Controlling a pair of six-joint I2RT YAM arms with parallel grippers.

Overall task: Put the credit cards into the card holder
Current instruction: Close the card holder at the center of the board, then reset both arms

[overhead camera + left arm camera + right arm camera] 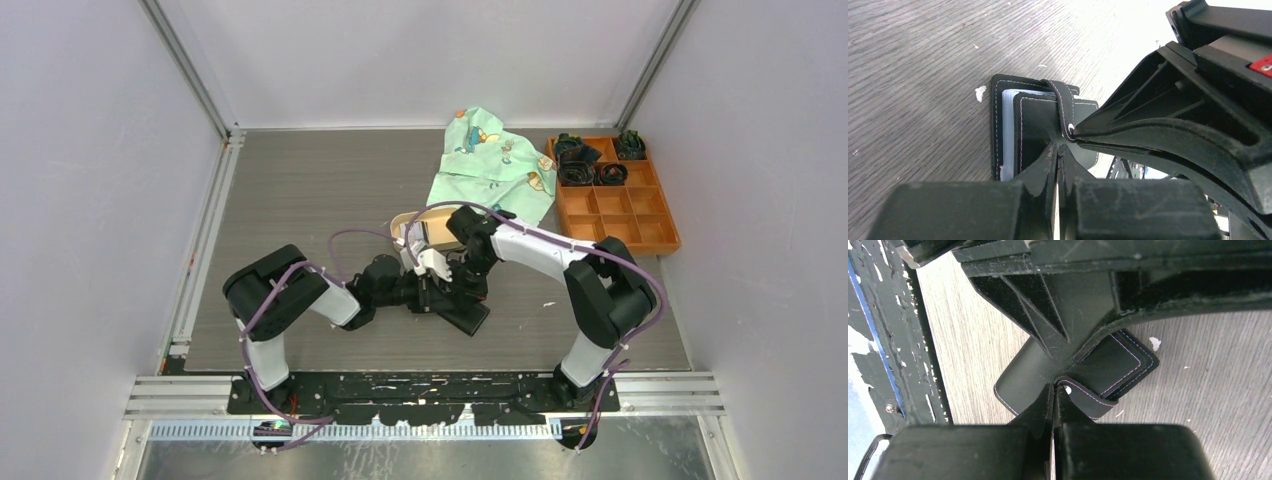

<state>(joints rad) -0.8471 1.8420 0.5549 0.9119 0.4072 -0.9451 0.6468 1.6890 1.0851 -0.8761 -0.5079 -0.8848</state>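
Cards [1006,135] mostly hidden inside card holder [1035,125].

Counted 1 card holder [468,315], 2 grippers on it: left [1058,150], right [1054,390]. Credit cards [1007,130] inside it, no. unclear. Beyond it: 1 tan tray [410,225], 1 green cloth [490,160], 1 orange box [615,205] w/ 4 dark items [578,173].

Black card holder [1035,125] lies folded — pale credit cards [1007,131] inside (edges showing).
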